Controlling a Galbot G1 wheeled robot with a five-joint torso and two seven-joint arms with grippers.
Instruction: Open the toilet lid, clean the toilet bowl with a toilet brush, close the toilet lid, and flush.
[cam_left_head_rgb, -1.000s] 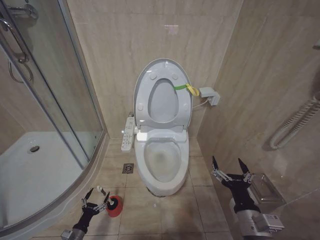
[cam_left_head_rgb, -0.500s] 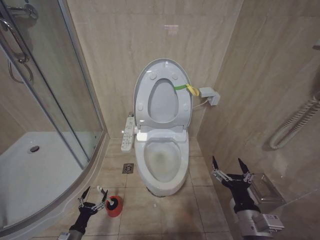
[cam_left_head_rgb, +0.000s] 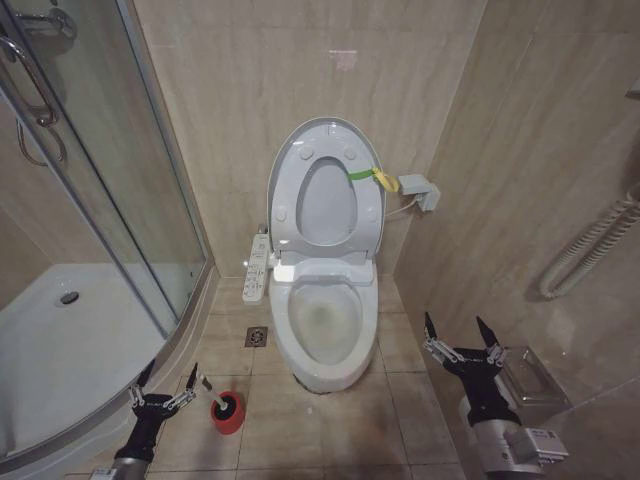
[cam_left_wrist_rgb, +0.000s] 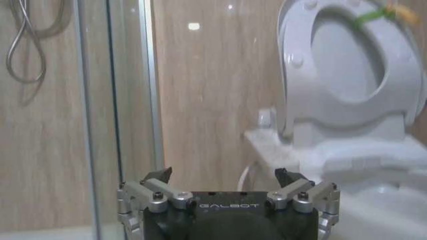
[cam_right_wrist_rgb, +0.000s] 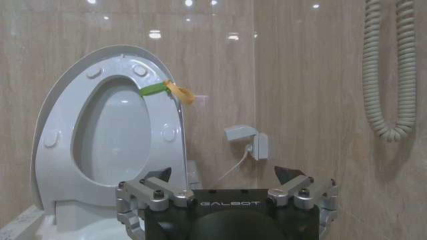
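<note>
The toilet lid (cam_left_head_rgb: 325, 205) stands raised against the wall with the ring seat up in front of it; a yellow-green band (cam_left_head_rgb: 370, 177) hangs at its edge. Below lies the open toilet bowl (cam_left_head_rgb: 325, 322). On the floor to the bowl's left, the toilet brush (cam_left_head_rgb: 226, 410) sits in its red holder, white handle leaning left. My left gripper (cam_left_head_rgb: 162, 385) is open, just left of the handle and apart from it. My right gripper (cam_left_head_rgb: 462, 338) hangs open to the right of the bowl, empty. The wrist views show both open grippers (cam_left_wrist_rgb: 223, 176) (cam_right_wrist_rgb: 223, 175) facing the lid (cam_left_wrist_rgb: 347, 55) (cam_right_wrist_rgb: 110, 132).
A curved glass shower door (cam_left_head_rgb: 100, 200) and white shower tray (cam_left_head_rgb: 70, 340) fill the left. A control panel (cam_left_head_rgb: 257, 268) and floor drain (cam_left_head_rgb: 256, 336) lie left of the bowl. On the right wall are a socket box (cam_left_head_rgb: 418, 190), a coiled hose (cam_left_head_rgb: 590, 250) and a metal box (cam_left_head_rgb: 525, 375).
My left gripper has moved up, away from the brush handle it stood around a second ago. The brush stays in its holder. The right arm has not moved.
</note>
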